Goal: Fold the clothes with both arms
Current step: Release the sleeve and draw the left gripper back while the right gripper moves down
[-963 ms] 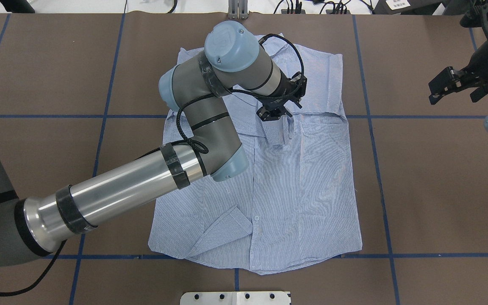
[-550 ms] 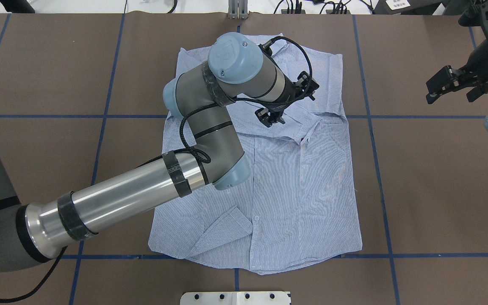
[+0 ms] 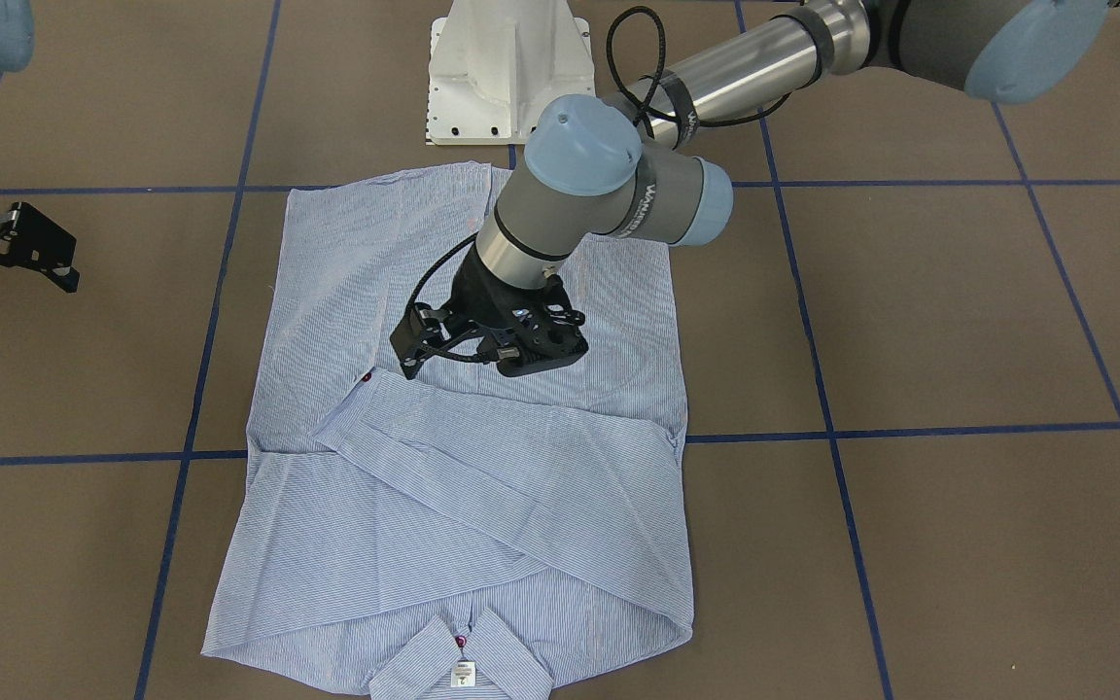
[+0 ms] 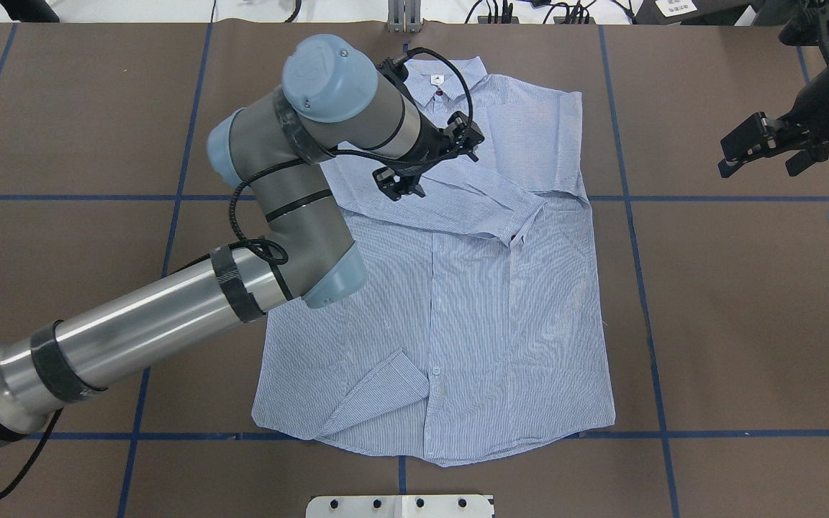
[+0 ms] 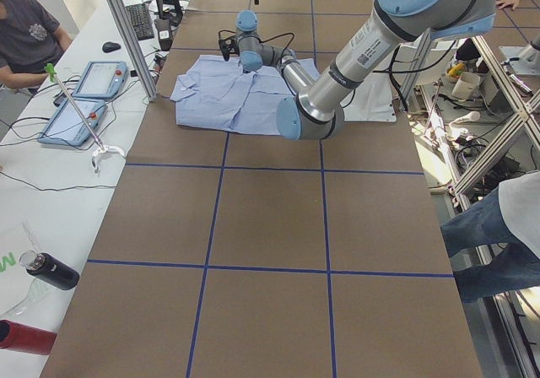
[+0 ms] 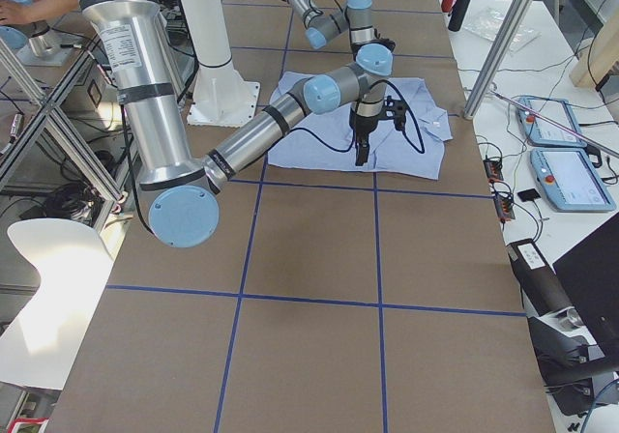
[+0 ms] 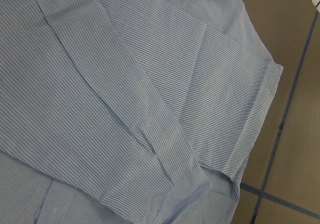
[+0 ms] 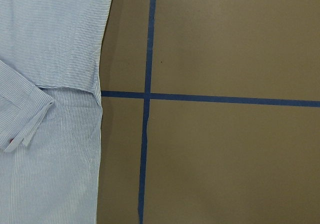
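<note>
Overhead exterior: the shirt (image 4: 501,309) lies flat at frame centre, one sleeve (image 4: 472,198) folded across its chest. We judge it thin, limp, light (it sags); pinch the hem corners (image 4: 605,421). We find the left gripper (image 4: 401,185) above it and the right gripper (image 4: 742,151) at upper right, both with jaws spread and empty.

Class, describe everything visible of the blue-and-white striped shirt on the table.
The thin light blue-and-white striped shirt lies flat, front up, on the brown table, collar away from the robot. One long sleeve is folded across the chest, a dark red button at its cuff. A hem corner is turned over. Nothing grips it.
</note>
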Controlling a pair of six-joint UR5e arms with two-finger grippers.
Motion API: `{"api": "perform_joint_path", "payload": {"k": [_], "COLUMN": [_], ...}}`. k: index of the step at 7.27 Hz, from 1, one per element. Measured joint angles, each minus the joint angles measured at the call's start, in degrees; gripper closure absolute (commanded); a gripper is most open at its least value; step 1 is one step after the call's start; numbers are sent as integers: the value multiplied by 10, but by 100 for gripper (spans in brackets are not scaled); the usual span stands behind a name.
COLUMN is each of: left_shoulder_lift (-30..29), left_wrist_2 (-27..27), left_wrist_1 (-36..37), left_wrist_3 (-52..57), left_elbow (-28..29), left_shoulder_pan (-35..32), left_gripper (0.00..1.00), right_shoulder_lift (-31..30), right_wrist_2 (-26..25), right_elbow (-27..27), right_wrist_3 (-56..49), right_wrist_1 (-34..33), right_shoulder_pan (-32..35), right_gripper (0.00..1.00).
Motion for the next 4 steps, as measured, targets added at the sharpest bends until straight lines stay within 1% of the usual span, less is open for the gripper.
{"api": "perform_joint_path", "payload": {"k": [1, 2, 4], "left_shoulder_lift": [35, 79, 176], "left_wrist_2": [-4, -5, -6], "left_wrist_1": [52, 100, 162], "left_wrist_3": [44, 93, 196], "left_elbow": [-59, -127, -256], "left_shoulder_pan": [-11, -20, -32], "left_gripper": [0, 0, 0], "right_shoulder_lift": [-18, -43, -104], "right_wrist_2": [1, 0, -22], "right_elbow": [11, 17, 21], "right_wrist_3": [35, 91, 218], "right_wrist_1": [29, 85, 225], "right_shoulder_pan": [-8, -28, -97], "right_gripper": [0, 0, 0]}}
